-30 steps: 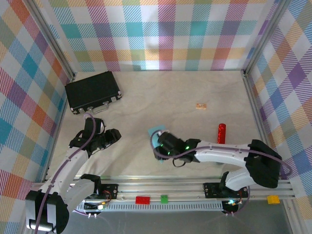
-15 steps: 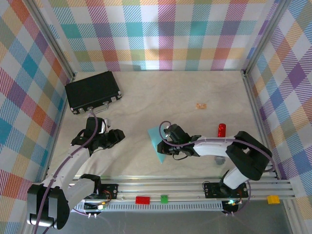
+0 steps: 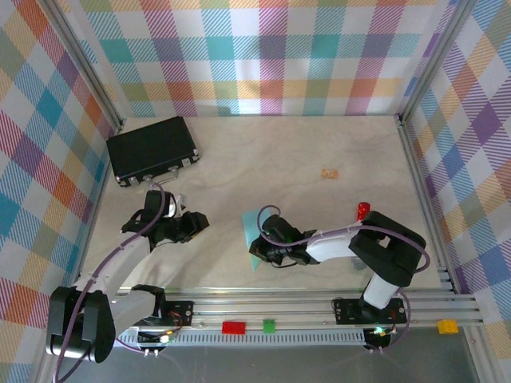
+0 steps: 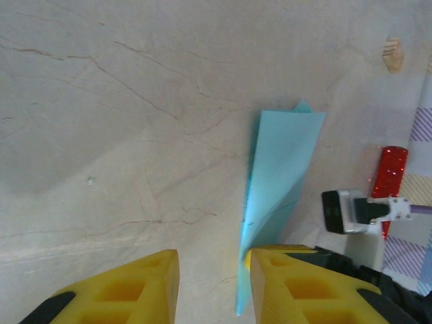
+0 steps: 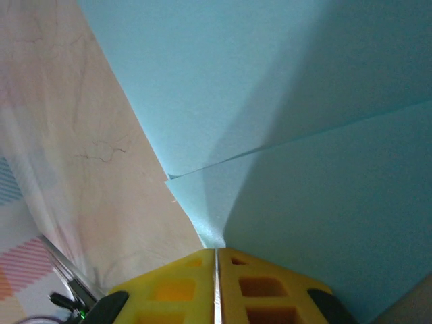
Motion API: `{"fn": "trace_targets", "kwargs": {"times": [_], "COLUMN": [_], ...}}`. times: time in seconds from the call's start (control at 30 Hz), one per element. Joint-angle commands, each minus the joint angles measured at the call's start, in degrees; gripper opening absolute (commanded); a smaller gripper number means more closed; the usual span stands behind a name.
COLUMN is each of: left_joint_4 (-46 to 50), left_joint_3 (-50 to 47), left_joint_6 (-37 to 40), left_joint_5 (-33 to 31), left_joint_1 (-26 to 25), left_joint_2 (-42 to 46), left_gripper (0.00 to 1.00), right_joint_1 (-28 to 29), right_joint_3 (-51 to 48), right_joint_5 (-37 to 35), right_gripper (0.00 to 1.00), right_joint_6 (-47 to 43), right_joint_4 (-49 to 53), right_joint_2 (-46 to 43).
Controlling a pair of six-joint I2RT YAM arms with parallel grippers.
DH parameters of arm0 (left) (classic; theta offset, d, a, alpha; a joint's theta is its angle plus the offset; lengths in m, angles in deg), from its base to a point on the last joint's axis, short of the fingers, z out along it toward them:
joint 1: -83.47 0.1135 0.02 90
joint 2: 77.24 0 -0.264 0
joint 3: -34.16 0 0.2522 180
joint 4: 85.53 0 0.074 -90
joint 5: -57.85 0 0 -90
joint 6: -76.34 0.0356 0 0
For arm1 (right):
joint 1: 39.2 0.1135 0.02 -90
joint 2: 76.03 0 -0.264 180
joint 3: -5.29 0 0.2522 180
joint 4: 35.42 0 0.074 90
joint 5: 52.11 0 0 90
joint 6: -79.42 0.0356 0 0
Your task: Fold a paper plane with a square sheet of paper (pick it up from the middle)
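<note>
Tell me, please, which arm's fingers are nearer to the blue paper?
Right. The right fingers are pinched shut on the edge of the paper; the left fingers sit apart from it, off to its left, parted over the table.

Bright, even light; soft shadows; mild close-up blur.

I count two grippers, my left gripper [image 4: 210, 270] and right gripper [image 5: 216, 256], one turquoise sheet of paper [image 3: 251, 227], one black case [image 3: 152, 149], one tan scrap [image 3: 329, 172], one red marker [image 3: 363, 210] and three small coloured blocks [image 3: 234, 326].
</note>
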Motion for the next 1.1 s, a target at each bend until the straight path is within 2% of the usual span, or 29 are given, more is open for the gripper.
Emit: {"fn": "trace_targets", "kwargs": {"times": [0.0,0.07,0.2,0.33,0.4,0.47,0.6,0.77,0.87,0.97,1.07], "left_joint_4": [-3.1,-3.7,-6.6,-8.9,-10.6,-12.7,-15.2,-16.9,-17.8,-17.9,-12.9], "left_joint_3": [-0.8,-0.8,-0.6,-0.1,0.1,0.5,3.6,8.8,11.8,14.5,17.0], "left_joint_6": [-1.0,-0.9,-0.8,-1.3,-2.0,-2.8,-3.4,-4.3,-4.8,-4.5,-1.9], "left_joint_5": [5.1,6.4,9.2,10.4,10.6,10.9,10.3,8.4,8.6,8.9,4.5], "left_joint_1": [0.5,0.5,0.2,-1.3,-2.9,-5.0,-10.3,-16.1,-18.4,-20.1,-20.3], "left_joint_2": [-1.5,-2.1,-3.2,-4.6,-5.7,-7.5,-12.6,-19.8,-24.5,-28.9,-31.8], "left_gripper": [0.31,0.28,0.21,0.13,0.05,0.03,0.00,0.00,0.00,0.00,0.00], "right_joint_1": [4.1,5.8,6.3,6.1,6.1,5.4,1.0,-3.4,-6.6,-7.9,-8.0], "right_joint_3": [0.5,2.3,4.6,6.5,7.4,7.1,5.1,2.3,-2.5,-6.4,-7.5], "right_joint_5": [-8.3,-11.4,-14.7,-22.4,-26.8,-28.7,-22.1,-19.4,-13.7,-10.4,-8.9], "right_gripper": [0.11,0.11,0.12,0.14,0.18,0.20,0.22,0.20,0.23,0.26,0.35], "right_joint_6": [13.7,15.1,9.7,2.8,1.2,-1.2,-9.7,-7.5,-6.4,-6.6,-8.4], "right_joint_4": [1.1,1.5,5.8,21.9,30.2,33.4,31.1,32.5,25.9,19.6,17.8], "right_joint_2": [3.8,3.8,-0.3,-7.9,-11.0,-13.5,-16.5,-19.0,-20.7,-22.5,-23.9]}}
